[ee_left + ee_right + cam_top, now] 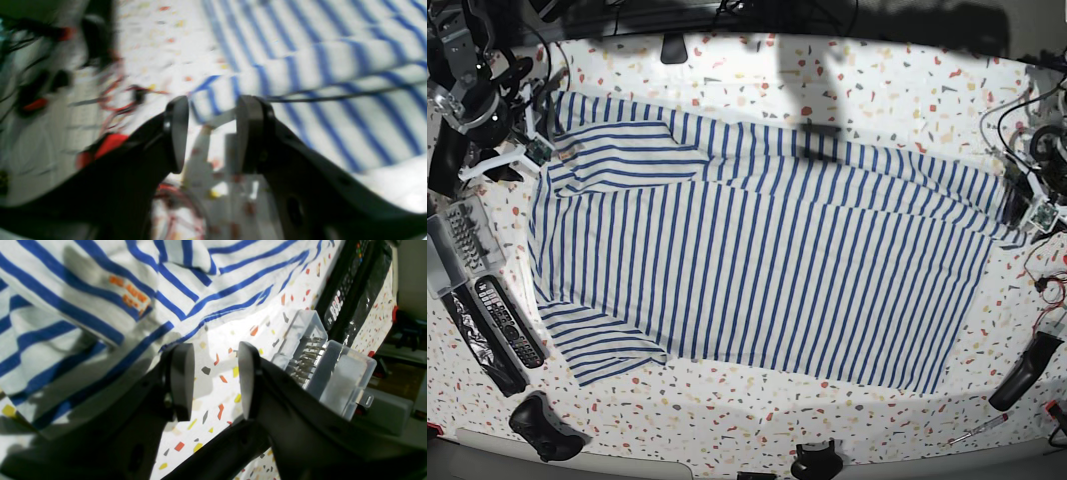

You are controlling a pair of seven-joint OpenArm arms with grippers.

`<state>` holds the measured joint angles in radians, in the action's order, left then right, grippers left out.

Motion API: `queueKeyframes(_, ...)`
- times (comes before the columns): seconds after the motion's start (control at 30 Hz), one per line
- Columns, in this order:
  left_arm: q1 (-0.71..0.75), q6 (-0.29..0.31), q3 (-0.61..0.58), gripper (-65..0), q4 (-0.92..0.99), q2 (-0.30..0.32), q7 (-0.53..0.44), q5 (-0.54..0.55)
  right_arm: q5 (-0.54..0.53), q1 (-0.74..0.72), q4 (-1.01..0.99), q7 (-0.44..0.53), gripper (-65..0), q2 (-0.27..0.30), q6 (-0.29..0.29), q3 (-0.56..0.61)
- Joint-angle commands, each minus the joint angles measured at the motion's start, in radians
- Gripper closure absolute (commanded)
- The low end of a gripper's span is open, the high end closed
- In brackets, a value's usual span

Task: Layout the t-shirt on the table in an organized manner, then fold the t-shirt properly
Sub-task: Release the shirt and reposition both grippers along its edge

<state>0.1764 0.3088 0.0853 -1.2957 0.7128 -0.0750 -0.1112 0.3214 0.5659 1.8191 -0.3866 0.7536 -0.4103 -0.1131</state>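
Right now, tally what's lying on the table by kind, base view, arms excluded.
Striped t-shirt: 1
Remote control: 1, lying beside a black wrapped item at the table edge
Clear plastic box: 1
Black game controller: 1
Total: 4, counting only what can be identified. Cables and dark items at the far edges are too unclear to class.

Left gripper [211, 133] parted, nothing between the black pads [176, 133], poised just off a corner of the t-shirt [757, 270] (blurred in its wrist view). Right gripper [216, 381] likewise parted and empty, hanging just beside the t-shirt's edge, at the opposite end.
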Motion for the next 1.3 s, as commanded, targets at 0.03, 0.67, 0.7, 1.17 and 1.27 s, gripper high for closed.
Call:
queueKeyframes(0.03,-0.014,-0.049,0.012,-21.8,-0.013,0.026,0.002,0.009,-0.045,-0.004,0.013,-0.017,-21.6,0.019,0.018,-0.010)
queueKeyframes(0.67,-0.013,-0.070,0.026,-21.5,-0.076,0.055,0.134,0.380,-0.388,-0.003,0.128,-0.036,-21.4,-0.196,0.014,-0.015)
queueKeyframes(0.7,-0.013,-0.069,0.026,-21.5,-0.076,0.051,0.150,0.389,-0.411,-0.003,0.128,-0.041,-21.4,-0.209,0.014,-0.019)
queueKeyframes(1.17,-0.011,-0.062,0.026,0.0,-0.076,-0.043,0.216,0.487,-0.726,0.000,0.128,-0.165,0.0,-0.400,0.007,-0.205)
queueKeyframes(1.27,-0.011,-0.062,0.026,0.0,-0.073,-0.078,0.192,0.486,-0.726,-0.001,0.127,-0.161,0.0,-0.408,0.007,-0.206)
